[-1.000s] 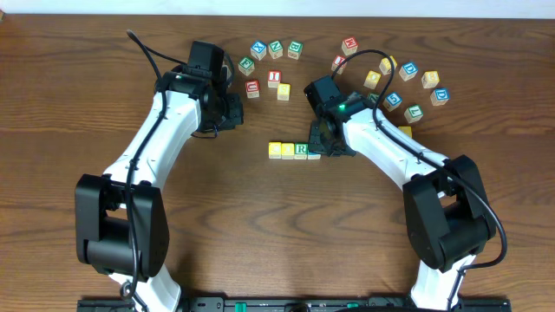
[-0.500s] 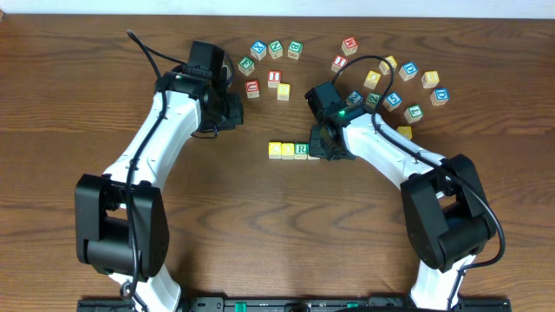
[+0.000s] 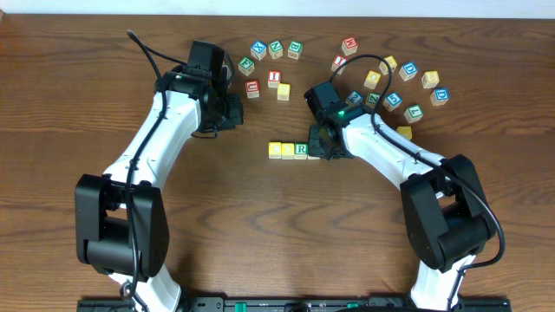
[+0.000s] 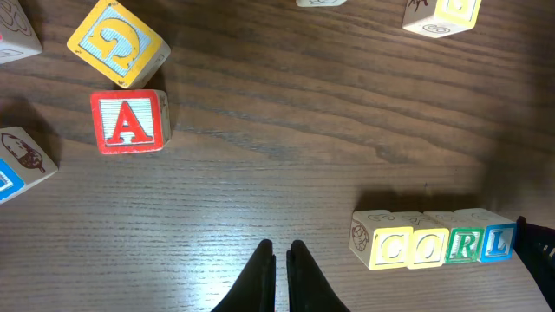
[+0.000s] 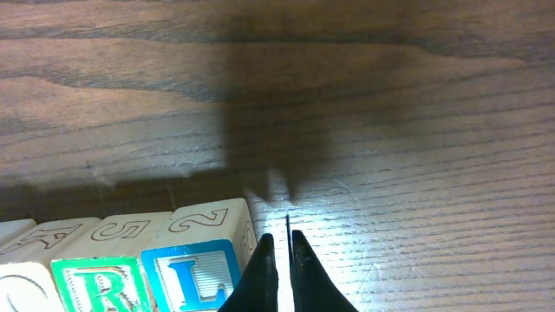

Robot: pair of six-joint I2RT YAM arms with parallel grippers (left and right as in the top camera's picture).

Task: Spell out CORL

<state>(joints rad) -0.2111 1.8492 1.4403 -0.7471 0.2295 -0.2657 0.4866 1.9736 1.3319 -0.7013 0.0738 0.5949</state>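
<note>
Four cubes stand in a tight row mid-table. From the left wrist they read yellow C (image 4: 390, 249), yellow O (image 4: 429, 247), green R (image 4: 464, 245) and blue L (image 4: 499, 242). From overhead I see two yellow tops (image 3: 275, 150) and the R (image 3: 301, 149); the L is mostly under my right gripper (image 3: 319, 152). That gripper (image 5: 279, 244) is shut and empty, its fingers right beside the L cube (image 5: 195, 269) at the row's right end. My left gripper (image 4: 282, 251) is shut on nothing, over bare wood to the left of the row and behind it (image 3: 236, 111).
Loose letter cubes lie at the back: one cluster (image 3: 273, 52) behind the left gripper, a larger one (image 3: 408, 82) at the back right. A red A cube (image 4: 128, 121) and a yellow cube (image 4: 117, 43) sit near the left wrist.
My right gripper has shifted slightly at the right end of the row, staying shut. The left arm and the four cubes have not moved.
</note>
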